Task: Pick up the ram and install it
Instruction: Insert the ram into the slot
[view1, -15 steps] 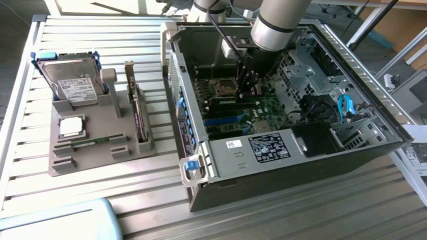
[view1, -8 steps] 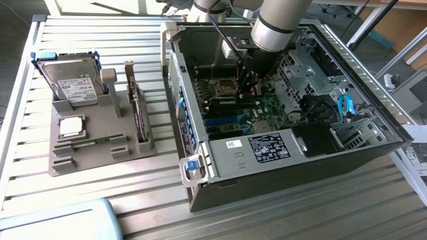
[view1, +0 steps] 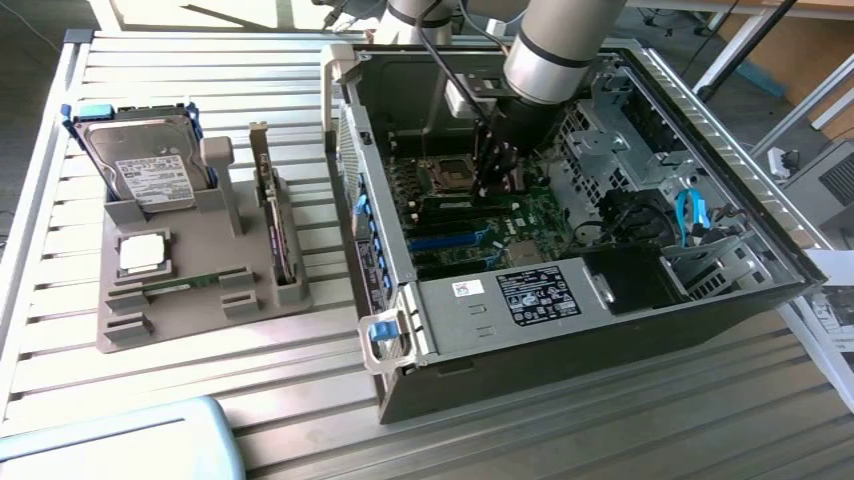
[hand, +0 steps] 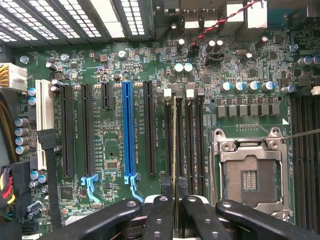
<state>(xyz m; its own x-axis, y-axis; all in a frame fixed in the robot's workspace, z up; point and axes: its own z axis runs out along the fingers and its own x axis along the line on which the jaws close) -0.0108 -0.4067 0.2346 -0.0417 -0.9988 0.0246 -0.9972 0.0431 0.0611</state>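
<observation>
black bolted finger links of the gripper (hand: 174, 192), drawn nearly together and clamped on the ram (hand: 174, 150). the ram is a thin green stick seen edge-on, in line with the second of four black memory slots (hand: 189, 145), beside the silver processor socket (hand: 249, 172); whether it is seated cannot be told. white print on the green motherboard (hand: 112, 125) and on the black sticker (view1: 537, 296) of the steel case (view1: 454, 325) is too small to read. on the exterior view's left, a white-labelled hard drive (view1: 144, 165) stands in a grey moulded tray (view1: 200, 320).

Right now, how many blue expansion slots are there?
1. The blue slot lies between a short black slot and a long one. The end effector may hide others.
</observation>
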